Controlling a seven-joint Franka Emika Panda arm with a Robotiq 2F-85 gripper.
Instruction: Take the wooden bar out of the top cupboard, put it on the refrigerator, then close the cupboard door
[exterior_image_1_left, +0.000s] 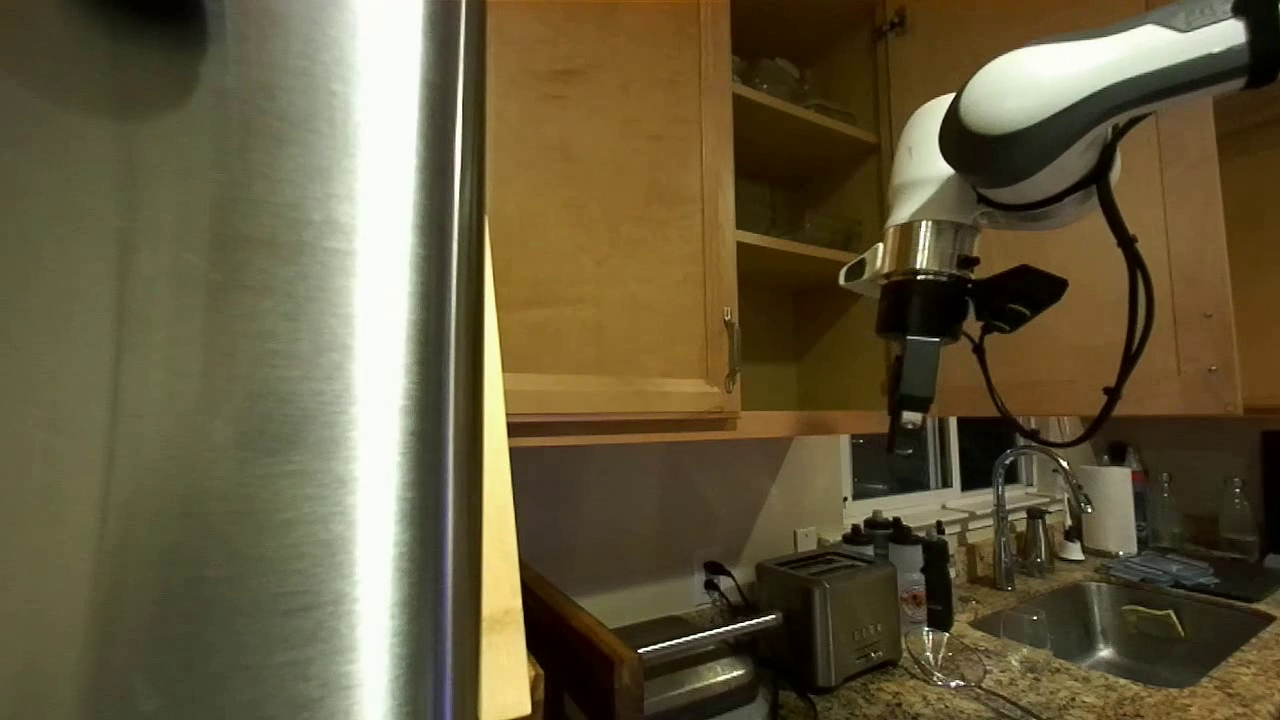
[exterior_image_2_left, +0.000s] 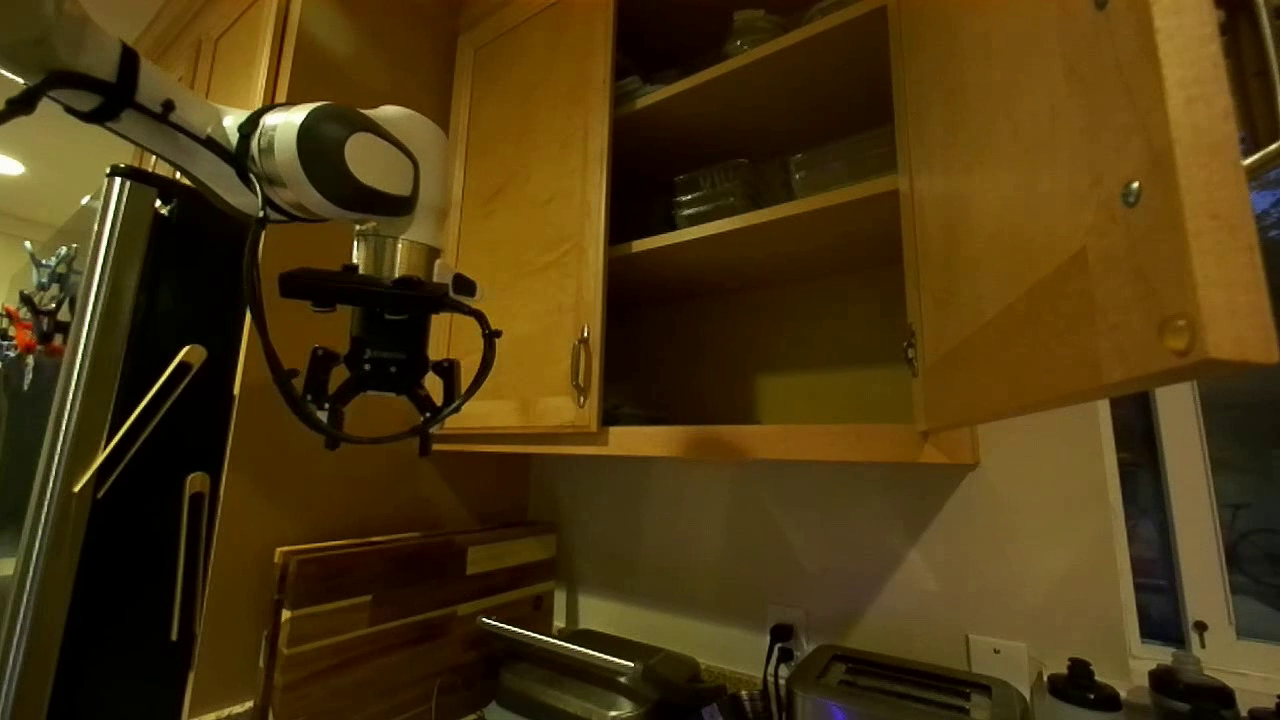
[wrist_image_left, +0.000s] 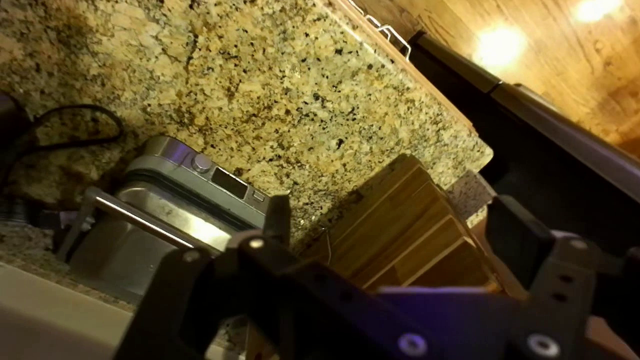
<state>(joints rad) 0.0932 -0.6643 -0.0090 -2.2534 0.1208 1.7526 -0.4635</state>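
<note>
In both exterior views, the white arm (exterior_image_1_left: 1060, 95) reaches in from high and bends sharply at its wrist, so the gripper (exterior_image_2_left: 379, 441) points straight down near the top cupboard (exterior_image_2_left: 760, 440), with a black cable (exterior_image_1_left: 1110, 392) looping beside it. The jaws stand wide apart. In an exterior view, a slim wooden bar (exterior_image_2_left: 136, 417) sits tilted on the black side of the refrigerator (exterior_image_2_left: 125, 600); a similar bar (exterior_image_2_left: 183, 556) is lower, almost upright. Which of them the task means, I cannot tell. The cupboard door (exterior_image_2_left: 1040, 200) is open. The pale lettering (exterior_image_2_left: 387, 354) on the gripper's body and the red print (exterior_image_1_left: 913, 605) on a white bottle (exterior_image_1_left: 906, 560) are too small for reading.
</note>
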